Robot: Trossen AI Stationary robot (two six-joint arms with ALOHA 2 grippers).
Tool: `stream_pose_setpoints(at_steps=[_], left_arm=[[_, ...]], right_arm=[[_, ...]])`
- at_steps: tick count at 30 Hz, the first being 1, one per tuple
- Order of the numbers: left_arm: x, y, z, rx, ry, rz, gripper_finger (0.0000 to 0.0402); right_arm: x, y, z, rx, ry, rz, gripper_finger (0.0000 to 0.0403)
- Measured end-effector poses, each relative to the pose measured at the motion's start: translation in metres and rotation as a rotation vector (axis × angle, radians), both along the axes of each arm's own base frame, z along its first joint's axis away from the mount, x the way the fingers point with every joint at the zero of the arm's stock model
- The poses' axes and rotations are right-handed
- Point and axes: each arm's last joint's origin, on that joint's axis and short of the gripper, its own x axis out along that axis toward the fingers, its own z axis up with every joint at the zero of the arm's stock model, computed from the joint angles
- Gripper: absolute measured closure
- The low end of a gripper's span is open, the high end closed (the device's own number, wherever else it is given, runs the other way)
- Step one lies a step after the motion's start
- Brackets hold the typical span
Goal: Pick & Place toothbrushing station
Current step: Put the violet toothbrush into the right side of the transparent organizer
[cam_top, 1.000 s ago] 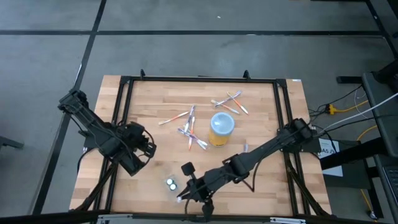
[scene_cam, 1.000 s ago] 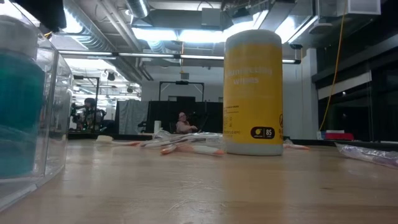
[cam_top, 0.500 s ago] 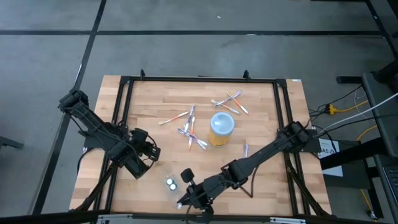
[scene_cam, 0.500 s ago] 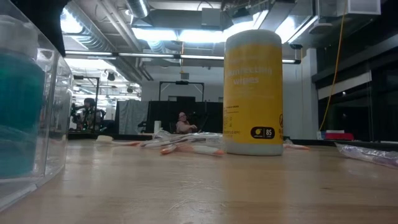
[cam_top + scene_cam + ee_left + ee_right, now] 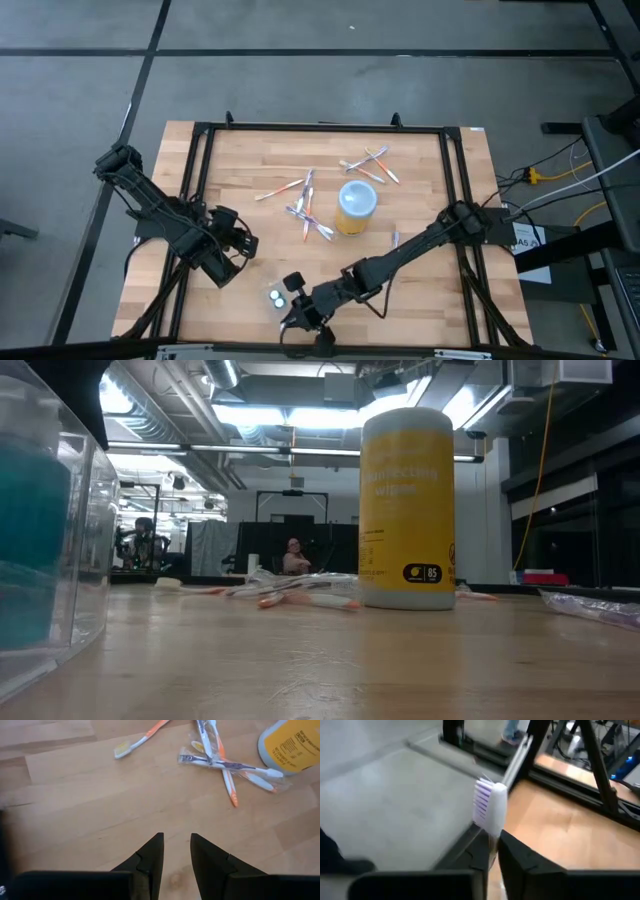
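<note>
The table (image 5: 240, 160) is pale wood in jointed strips, smooth with a light sheen, framed by matt black metal rails (image 5: 320, 127). The yellow canister (image 5: 407, 510) looks like glossy plastic. The toothbrushes (image 5: 227, 767) are smooth plastic, some in clear shiny wrappers. The left gripper (image 5: 176, 852) is matt black.

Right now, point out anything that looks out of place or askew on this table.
The toothbrushes lie scattered and crossed beside the yellow canister, not lined up. The right gripper holds a toothbrush upright at the table's near edge. Nothing looks spilled or broken.
</note>
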Motion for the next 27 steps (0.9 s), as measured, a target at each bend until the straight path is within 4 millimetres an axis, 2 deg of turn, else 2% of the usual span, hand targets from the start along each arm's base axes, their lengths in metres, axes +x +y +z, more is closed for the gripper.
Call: stream_pose_setpoints(at_steps=[6,10,14,18,20,23,27], left_arm=[[0.001,-0.001,0.000,-0.010,-0.005,0.001,0.0311],[0.001,-0.001,0.000,-0.014,-0.009,0.001,0.0311],[0.001,-0.001,0.000,-0.015,-0.010,0.001,0.0311],[0.001,-0.001,0.000,-0.014,-0.010,0.001,0.0311],[0.001,-0.001,0.000,-0.007,-0.014,0.000,0.0311],[0.001,-0.001,0.000,0.003,-0.019,-0.005,0.0311],[0.001,-0.001,0.000,0.008,-0.022,-0.006,0.0311]], right_arm=[[0.008,-0.012,0.007,0.102,0.044,-0.038,0.0222],[0.006,-0.009,0.014,0.070,0.066,-0.027,0.0176],[0.001,-0.006,0.017,0.080,0.092,-0.067,0.0170],[-0.010,-0.002,0.031,0.104,0.107,-0.173,0.0186],[-0.020,0.003,0.031,0.071,0.161,-0.216,0.0197],[-0.042,0.008,0.027,-0.012,0.303,-0.262,0.0213],[-0.080,0.003,0.011,-0.167,0.632,-0.414,0.0231]])
